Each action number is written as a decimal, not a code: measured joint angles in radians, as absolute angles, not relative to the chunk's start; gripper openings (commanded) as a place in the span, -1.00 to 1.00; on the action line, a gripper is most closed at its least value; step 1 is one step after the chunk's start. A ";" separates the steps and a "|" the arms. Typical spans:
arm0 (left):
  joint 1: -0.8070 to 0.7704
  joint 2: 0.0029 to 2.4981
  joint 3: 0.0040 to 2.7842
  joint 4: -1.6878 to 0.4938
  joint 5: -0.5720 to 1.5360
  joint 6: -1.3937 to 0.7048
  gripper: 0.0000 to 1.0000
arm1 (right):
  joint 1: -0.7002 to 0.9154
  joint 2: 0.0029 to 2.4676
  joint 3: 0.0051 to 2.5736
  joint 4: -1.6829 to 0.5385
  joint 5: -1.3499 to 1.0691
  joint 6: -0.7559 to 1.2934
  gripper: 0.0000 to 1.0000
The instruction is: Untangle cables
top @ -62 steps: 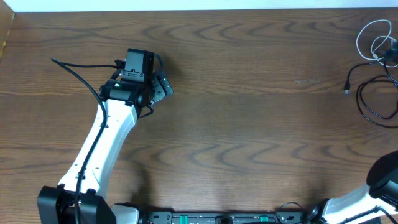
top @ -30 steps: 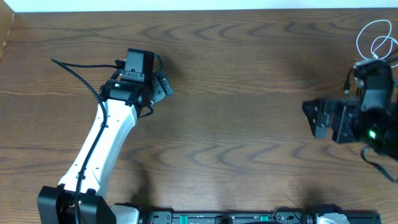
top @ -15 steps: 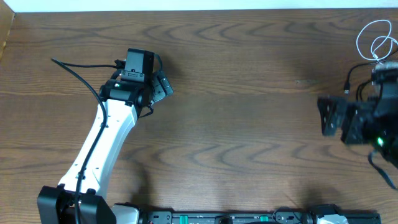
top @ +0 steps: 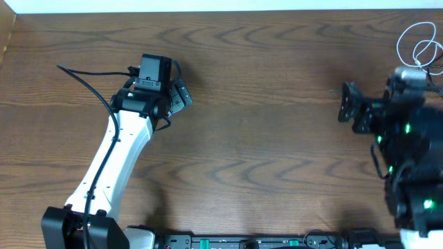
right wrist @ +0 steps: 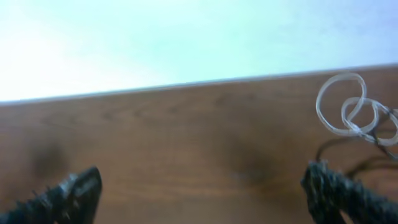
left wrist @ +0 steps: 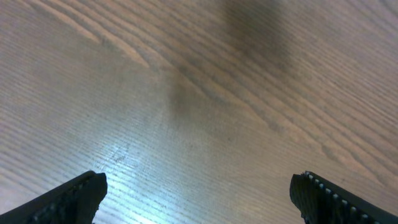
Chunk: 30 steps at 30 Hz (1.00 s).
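A fixed overhead camera looks straight down on the whole table [top: 277,138], the left wrist camera sits close above bare wood, and the right wrist camera peers low across the tabletop toward its far edge, sharing the coiled white cable [right wrist: 319,106] with the overhead's top-right corner.

Bright, even light; right wrist view blurred.

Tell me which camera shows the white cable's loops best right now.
Right wrist: the white cable loops appear large and unblocked, though soft. Overhead shows it sharp but small at the frame's right edge. Left wrist shows only the table.
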State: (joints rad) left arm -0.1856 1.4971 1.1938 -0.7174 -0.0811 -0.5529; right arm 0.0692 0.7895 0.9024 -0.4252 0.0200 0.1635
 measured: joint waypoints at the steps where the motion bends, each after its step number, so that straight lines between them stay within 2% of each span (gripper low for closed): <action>1: -0.186 1.497 1.194 -0.717 -0.081 -0.553 0.97 | 0.061 0.738 0.839 -0.382 0.021 0.163 0.99; 8: -0.186 1.497 1.194 -0.718 -0.081 -0.553 0.97 | 0.053 0.442 0.521 -0.208 0.024 0.149 0.98; 14: -0.186 1.497 1.194 -0.719 -0.081 -0.553 0.98 | 0.053 0.255 0.311 -0.157 0.024 0.145 0.99; 22: -0.186 1.497 1.194 -0.718 -0.081 -0.553 0.98 | 0.053 0.114 0.137 -0.064 0.023 0.149 0.99; 30: -0.186 1.497 1.194 -0.718 -0.081 -0.553 0.97 | 0.053 0.022 0.020 -0.065 0.023 0.149 0.98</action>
